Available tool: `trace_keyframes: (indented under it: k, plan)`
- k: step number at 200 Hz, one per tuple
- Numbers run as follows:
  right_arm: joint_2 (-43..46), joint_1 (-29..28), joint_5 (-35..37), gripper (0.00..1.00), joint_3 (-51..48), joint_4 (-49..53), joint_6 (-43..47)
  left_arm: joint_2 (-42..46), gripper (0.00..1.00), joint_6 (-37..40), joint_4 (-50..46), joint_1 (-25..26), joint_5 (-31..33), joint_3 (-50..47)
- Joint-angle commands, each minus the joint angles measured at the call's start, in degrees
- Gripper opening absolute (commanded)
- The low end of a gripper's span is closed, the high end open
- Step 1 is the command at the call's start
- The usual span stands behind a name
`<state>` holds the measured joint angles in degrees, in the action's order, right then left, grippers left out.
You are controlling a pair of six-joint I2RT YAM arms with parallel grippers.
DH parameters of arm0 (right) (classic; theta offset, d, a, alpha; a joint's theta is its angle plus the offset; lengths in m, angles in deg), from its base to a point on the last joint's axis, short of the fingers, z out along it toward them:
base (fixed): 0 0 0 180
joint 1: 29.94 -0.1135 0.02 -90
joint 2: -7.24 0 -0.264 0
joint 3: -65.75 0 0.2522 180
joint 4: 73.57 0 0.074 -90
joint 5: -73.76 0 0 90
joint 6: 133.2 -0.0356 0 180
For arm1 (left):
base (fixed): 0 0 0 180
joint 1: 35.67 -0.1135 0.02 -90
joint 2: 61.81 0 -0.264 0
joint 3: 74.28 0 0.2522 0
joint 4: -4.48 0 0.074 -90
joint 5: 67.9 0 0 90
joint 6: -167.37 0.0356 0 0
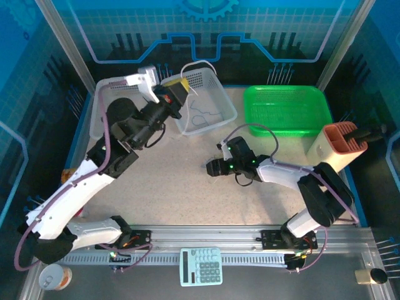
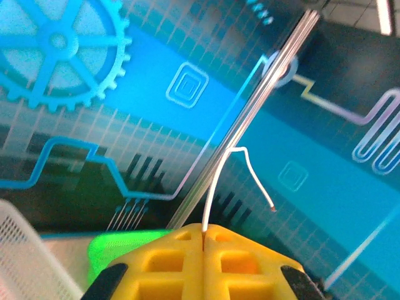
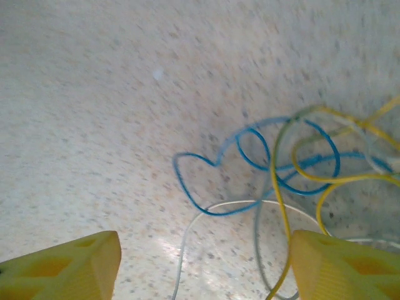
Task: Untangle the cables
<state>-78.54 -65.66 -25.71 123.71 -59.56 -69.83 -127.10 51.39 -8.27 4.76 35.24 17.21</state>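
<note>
My left gripper [image 2: 205,234] is shut on a thin white cable [image 2: 215,187], which rises from between the yellow fingertips and bends over to a free end. In the top view the left gripper [image 1: 177,87] is held up over the back-left corner of the white basket [image 1: 226,100], and the white cable [image 1: 201,64] arcs above it. My right gripper [image 3: 206,265] hangs open low over the table, above a tangle of cables: a blue cable [image 3: 250,164], a yellow cable [image 3: 279,187], a whitish cable [image 3: 206,215] and a grey one. The right gripper [image 1: 215,167] is mid-table.
Thin loose cords [image 1: 200,115] lie inside the white basket. A green basket [image 1: 287,109] stands at the back right, with an orange-topped holder [image 1: 340,147] to its right. A calculator [image 1: 201,267] lies on the front rail. A second white basket [image 1: 99,109] lies under the left arm.
</note>
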Motion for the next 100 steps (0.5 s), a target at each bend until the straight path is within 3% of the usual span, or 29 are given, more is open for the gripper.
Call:
trace_keyframes:
  k: [1, 100]
  plan:
    - [4.4, -0.9, -0.1, 0.76, 3.4, 6.2, 2.1, 2.6, 0.00, -0.3, 4.6, -0.7, -1.3, -3.5]
    - [19.3, 2.6, 2.9, 0.83, 13.1, 22.0, 4.8, 4.3, 0.00, 1.7, 15.1, -1.1, -6.1, -15.1]
